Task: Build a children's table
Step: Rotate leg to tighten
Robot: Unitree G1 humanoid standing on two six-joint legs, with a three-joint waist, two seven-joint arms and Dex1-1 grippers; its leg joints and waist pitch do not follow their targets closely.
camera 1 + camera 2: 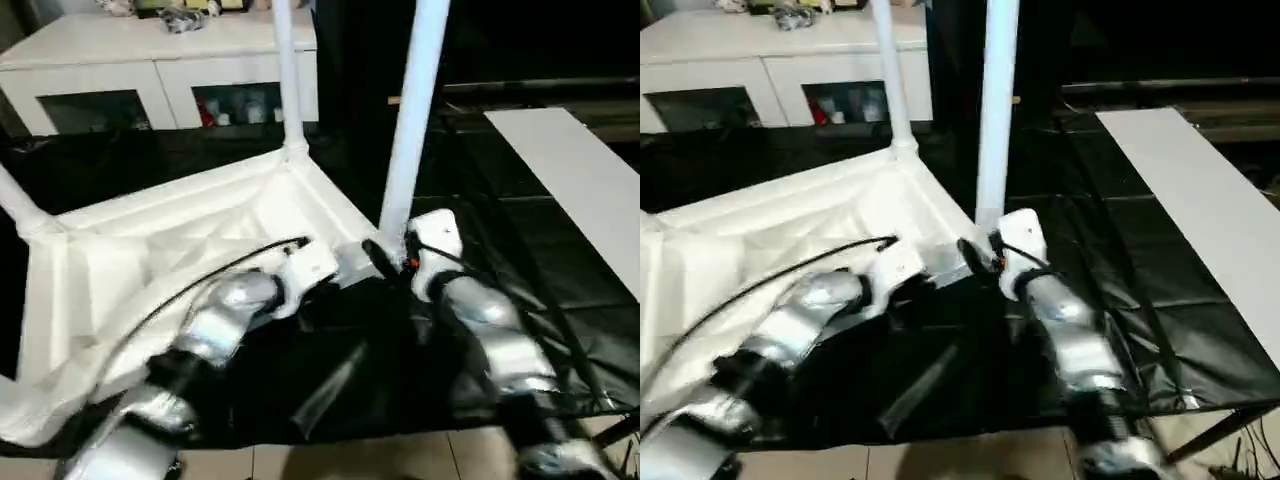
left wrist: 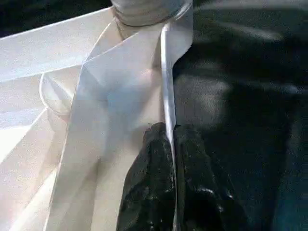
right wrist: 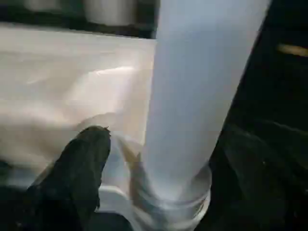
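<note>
The white plastic ribbed tabletop is lying underside-up on the black sheet, with long white tube legs standing in its corner sockets. The white glass-door cabinet is standing behind it, and the flat white board is lying to its right.

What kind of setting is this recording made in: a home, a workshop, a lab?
Probably an indoor test room set up like a home. A white cabinet with glass doors stands behind, the tabletop lies upside down on a black sheet, and the floor is tiled.

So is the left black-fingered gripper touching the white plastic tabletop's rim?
Touching: the left wrist view shows the left gripper pinched shut on the thin rim of the tabletop.
</note>
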